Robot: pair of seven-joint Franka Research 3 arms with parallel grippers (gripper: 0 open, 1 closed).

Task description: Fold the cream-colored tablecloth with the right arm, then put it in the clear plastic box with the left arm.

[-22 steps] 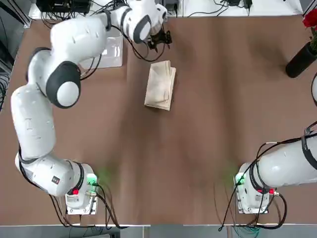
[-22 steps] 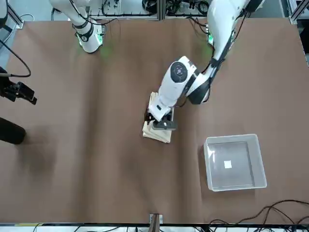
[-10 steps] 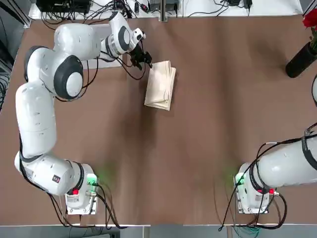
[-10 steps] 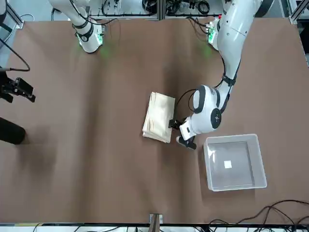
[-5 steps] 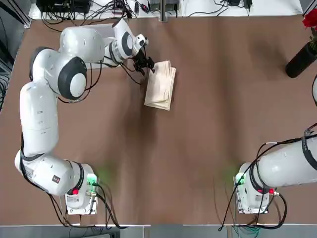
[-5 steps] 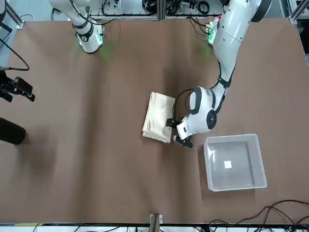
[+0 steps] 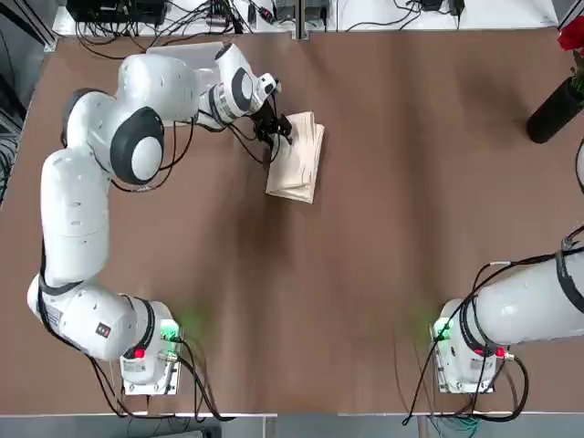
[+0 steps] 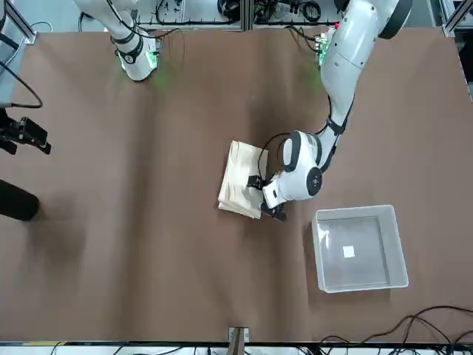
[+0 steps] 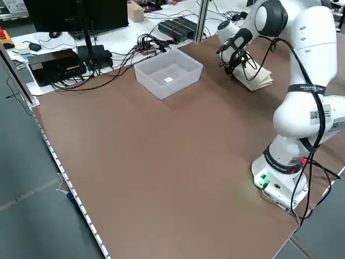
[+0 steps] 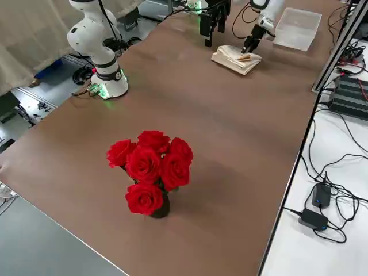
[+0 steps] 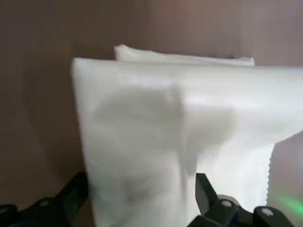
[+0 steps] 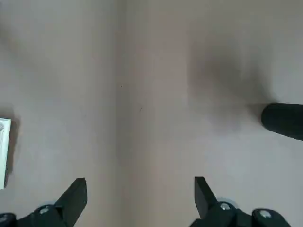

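Note:
The cream-colored tablecloth lies folded into a narrow stack at the table's far middle. It also shows in the front view. My left gripper is low at the cloth's edge on the side towards the clear plastic box. In the left wrist view its jaws are open and the cloth fills the gap between the fingers. The box stands empty. My right gripper hangs open over bare table far to the right, away from the cloth.
A black vase with red roses stands at the table's far right, close to the right gripper. Cables and equipment lie beyond the far edge.
The left gripper has come down from above the cloth, and its fingers now straddle the cloth's edge. The cloth and the right arm have not moved.

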